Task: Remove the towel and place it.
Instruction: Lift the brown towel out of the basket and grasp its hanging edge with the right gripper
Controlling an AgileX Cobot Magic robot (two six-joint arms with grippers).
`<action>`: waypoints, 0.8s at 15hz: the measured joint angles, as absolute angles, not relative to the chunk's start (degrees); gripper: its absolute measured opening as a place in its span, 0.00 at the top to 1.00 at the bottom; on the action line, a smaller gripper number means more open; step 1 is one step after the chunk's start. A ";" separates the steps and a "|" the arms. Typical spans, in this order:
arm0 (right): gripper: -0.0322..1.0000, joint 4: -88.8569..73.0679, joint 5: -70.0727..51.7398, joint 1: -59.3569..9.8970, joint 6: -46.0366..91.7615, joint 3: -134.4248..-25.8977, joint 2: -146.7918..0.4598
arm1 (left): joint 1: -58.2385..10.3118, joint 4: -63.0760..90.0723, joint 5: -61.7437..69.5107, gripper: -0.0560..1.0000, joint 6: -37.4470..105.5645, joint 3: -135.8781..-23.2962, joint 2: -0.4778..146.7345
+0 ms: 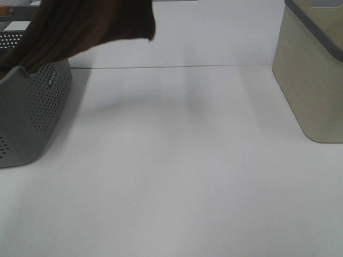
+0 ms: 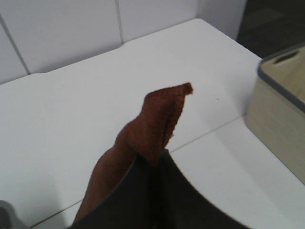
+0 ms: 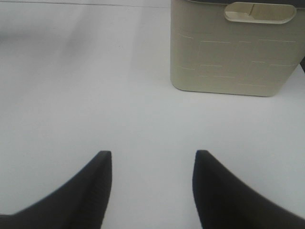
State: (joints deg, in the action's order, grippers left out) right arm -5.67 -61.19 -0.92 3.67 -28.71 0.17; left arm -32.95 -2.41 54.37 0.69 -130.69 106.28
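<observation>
A dark brown towel [image 1: 80, 27] hangs high at the top left of the exterior high view, lifted out above a grey perforated basket [image 1: 32, 112]. In the left wrist view my left gripper [image 2: 152, 164] is shut on the towel [image 2: 152, 124], whose folded corner sticks out past the fingertips. The left gripper itself is out of frame in the exterior high view. My right gripper [image 3: 151, 164] is open and empty, well above the white table, with the beige bin ahead of it.
A beige bin [image 1: 313, 75] with a grey rim stands at the right edge of the white table [image 1: 182, 171]; it also shows in the right wrist view [image 3: 233, 47] and the left wrist view [image 2: 281, 124]. A white tiled wall is behind.
</observation>
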 joint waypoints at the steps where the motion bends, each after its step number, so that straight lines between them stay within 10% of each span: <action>1: 0.48 -6.99 -61.19 -0.92 3.44 -28.71 -0.74 | -39.30 -2.12 55.06 0.94 1.03 -130.69 106.28; 7: 0.47 -24.75 -53.86 -0.92 15.64 -29.34 -19.02 | -46.41 -1.26 55.06 0.94 2.69 -130.69 106.28; 12: 0.25 -60.16 -42.51 -0.92 60.79 -29.34 -44.98 | -46.47 0.00 54.26 0.94 2.69 -130.69 106.34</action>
